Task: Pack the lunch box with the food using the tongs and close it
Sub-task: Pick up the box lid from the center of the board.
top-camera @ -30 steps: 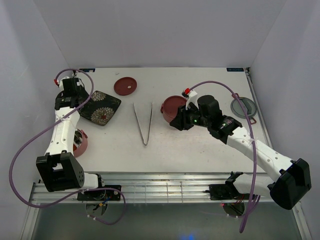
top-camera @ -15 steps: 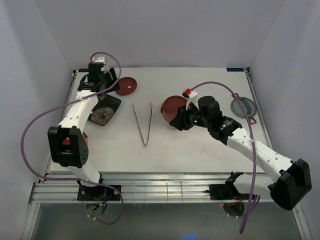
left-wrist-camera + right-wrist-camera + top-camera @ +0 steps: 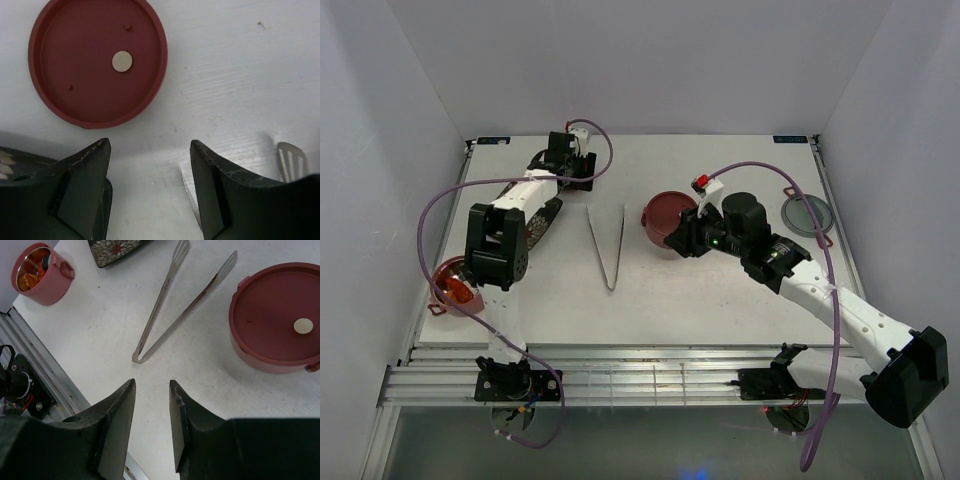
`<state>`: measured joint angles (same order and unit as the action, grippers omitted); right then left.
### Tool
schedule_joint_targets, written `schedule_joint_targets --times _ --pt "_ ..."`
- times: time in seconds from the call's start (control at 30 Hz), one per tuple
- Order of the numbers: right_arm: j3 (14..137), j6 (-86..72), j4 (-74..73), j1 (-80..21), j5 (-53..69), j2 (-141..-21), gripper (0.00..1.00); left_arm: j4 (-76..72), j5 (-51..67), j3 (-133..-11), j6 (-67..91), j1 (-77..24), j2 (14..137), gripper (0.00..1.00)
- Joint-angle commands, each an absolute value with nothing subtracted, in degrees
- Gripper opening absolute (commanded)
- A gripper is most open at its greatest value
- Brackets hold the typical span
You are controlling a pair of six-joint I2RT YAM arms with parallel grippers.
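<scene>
Nearest, at the left edge of the desk [image 3: 720, 290], an open tier [image 3: 453, 283] holding orange food [image 3: 34, 262] is uncovered now that the left arm has swung away. The tongs [image 3: 608, 243] lie untouched in the middle. The right gripper [image 3: 152, 390], slightly parted and empty, hovers by the lidded tier [image 3: 276, 315]. Farthest off, the left gripper [image 3: 149, 150], wide apart and empty, now hangs beside the loose lid [image 3: 97, 60]; closing looks next.

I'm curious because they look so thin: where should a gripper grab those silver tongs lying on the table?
Around mid-length of the tongs, coming straight down with one finger outside each arm. They lie flat in a narrow V, so closing there would likely squeeze the slotted tips together.
</scene>
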<state>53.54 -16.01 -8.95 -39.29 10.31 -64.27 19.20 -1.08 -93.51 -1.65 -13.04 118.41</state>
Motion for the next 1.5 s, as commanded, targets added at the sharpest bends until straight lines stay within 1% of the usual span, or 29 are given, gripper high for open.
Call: schedule_joint_targets --times 0.0,0.23,0.47,0.7,0.9,0.93,1.0,1.1,1.13,1.23,1.27,1.33,1.37,1.47 --pt "53.3 -14.7 -7.5 -39.2 7.4 -62.8 0.40 14.4 -0.9 -95.7 -4.0 -12.8 118.9 0.75" --pt "53.5 -14.2 -7.6 -39.2 5.3 -63.3 0.40 9.2 -0.3 -97.3 -4.7 -12.7 125.1 0.73" --pt "53.8 -13.9 -7.6 -39.1 4.3 -64.7 0.40 8.6 -3.3 -100.8 -7.7 -12.7 129.9 0.71" --pt "54.1 -13.9 -7.6 -39.1 4.9 -65.7 0.40 7.5 -5.1 -100.4 -8.9 -12.7 131.2 0.69" --pt "54.0 -13.9 -7.3 -39.1 5.3 -65.5 0.40 8.7 -5.4 -100.7 -6.8 -12.6 132.7 0.61" --pt "54.0 -13.9 -7.2 -39.1 5.4 -65.5 0.40 9.0 -5.5 -100.4 -6.3 -12.4 132.8 0.57" --pt "54.1 -13.9 -7.2 -39.1 5.5 -65.3 0.40 9.0 -5.5 -99.8 -6.2 -12.4 132.6 0.52" --pt "54.0 -13.9 -7.2 -39.1 5.8 -65.0 0.40 8.9 -5.5 -98.6 -6.1 -12.4 131.7 0.48" --pt "54.0 -13.9 -7.2 -39.1 5.8 -65.0 0.40 8.9 -5.6 -98.4 -6.0 -12.4 131.4 0.43" --pt "53.8 -14.0 -7.1 -39.2 5.9 -64.8 0.40 8.9 -6.0 -97.8 -5.7 -12.4 130.5 0.33" --pt "53.9 -14.0 -7.1 -39.1 6.0 -64.7 0.40 9.0 -6.5 -97.8 -5.5 -12.4 130.4 0.27" --pt "53.7 -14.0 -7.1 -39.1 6.1 -64.5 0.40 9.0 -6.9 -97.6 -5.3 -12.4 129.9 0.21" --pt "53.7 -14.0 -7.2 -39.1 6.2 -64.5 0.40 9.0 -7.0 -97.5 -5.0 -12.4 129.6 0.15" --pt "53.7 -14.0 -7.0 -39.1 6.2 -64.3 0.40 8.9 -6.7 -97.2 -4.9 -12.5 128.4 0.03"
